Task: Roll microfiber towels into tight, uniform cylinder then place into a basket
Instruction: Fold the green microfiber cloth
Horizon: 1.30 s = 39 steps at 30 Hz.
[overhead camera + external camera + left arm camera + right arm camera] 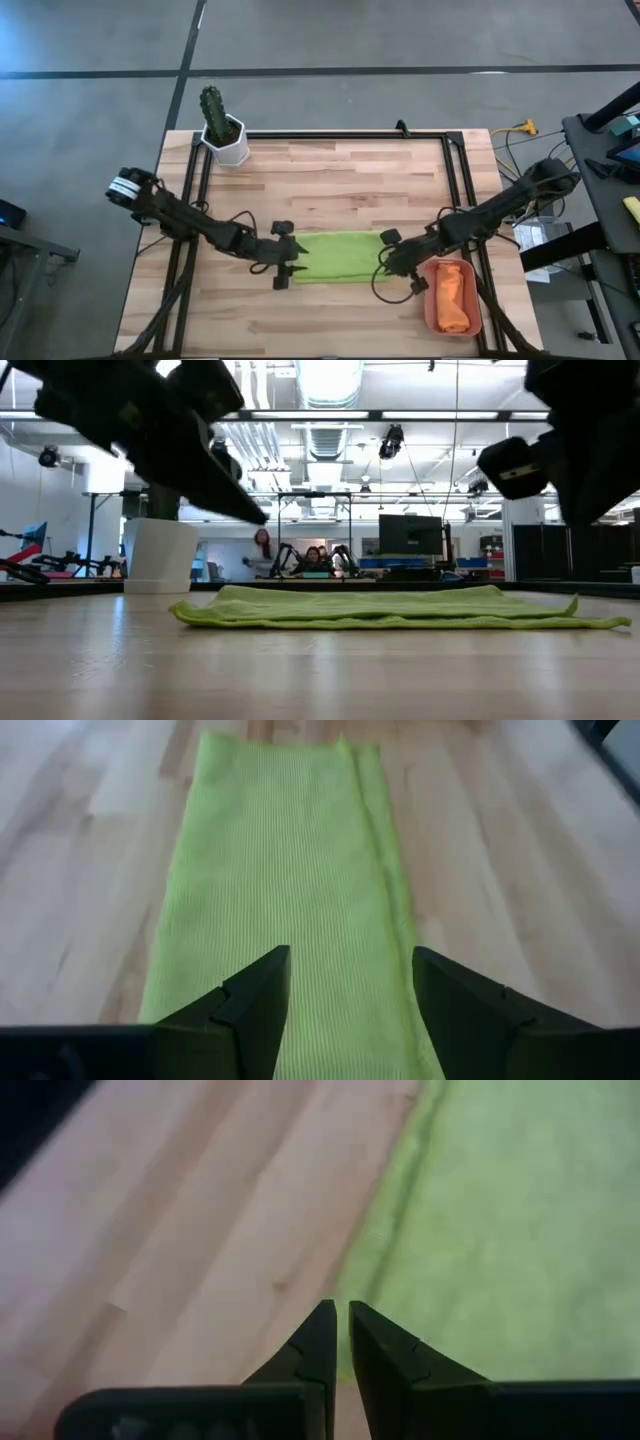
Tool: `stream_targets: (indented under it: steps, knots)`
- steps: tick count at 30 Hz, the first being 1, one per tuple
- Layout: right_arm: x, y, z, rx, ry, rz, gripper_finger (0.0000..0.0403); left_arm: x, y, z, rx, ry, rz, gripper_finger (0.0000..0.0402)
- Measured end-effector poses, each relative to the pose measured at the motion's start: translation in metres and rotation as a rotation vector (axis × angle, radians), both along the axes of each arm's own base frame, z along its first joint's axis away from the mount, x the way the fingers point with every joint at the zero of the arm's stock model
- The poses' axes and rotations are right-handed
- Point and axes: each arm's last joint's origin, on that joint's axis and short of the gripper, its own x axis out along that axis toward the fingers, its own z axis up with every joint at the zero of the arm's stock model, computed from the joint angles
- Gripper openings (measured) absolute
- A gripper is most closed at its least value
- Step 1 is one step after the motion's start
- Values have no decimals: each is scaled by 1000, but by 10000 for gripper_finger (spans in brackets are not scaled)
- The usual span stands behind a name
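Lime green towel (338, 256) lying flat and folded into a long strip between the two grippers, waiting to be rolled.

Its long axis is running left to right across the wooden table (340, 170), so a roll would have to travel along that line from one short end. The left gripper (289, 263) is hovering at the strip's left end with its jaws standing half open and holding nothing, the ribbed cloth stretching straight away from them. The right gripper (385, 258) is sitting at the right end, jaws nearly pressed together with only a sliver between them, gripping nothing, poised over the towel's edge. Both are about equally near. The orange towel (453, 297) is already lying bunched in the terracotta basket (431, 307) at the near right, just beside the right arm.
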Motion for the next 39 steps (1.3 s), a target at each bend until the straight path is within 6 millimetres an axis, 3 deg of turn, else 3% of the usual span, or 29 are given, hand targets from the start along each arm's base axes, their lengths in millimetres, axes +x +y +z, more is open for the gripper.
stream_targets:
  steps: [4, 9, 13, 22, 39]
  knots:
    - [-2, 3, -2, -7, 3, -22, 28, -2, 1, 8, -11, -29, 0, 195]
    - [-2, 1, -26, -128, 58, -56, 43, -1, 0, 5, -7, -19, 0, 195]
    - [1, 2, -38, -154, 90, -60, 83, -1, 0, -2, 3, 7, 0, 195]
    - [4, 3, -38, -161, 73, -77, 165, 0, 0, -3, 5, 11, 0, 195]
    - [7, 4, -51, -193, 105, -66, 110, 0, 0, -3, 4, 9, 0, 195]
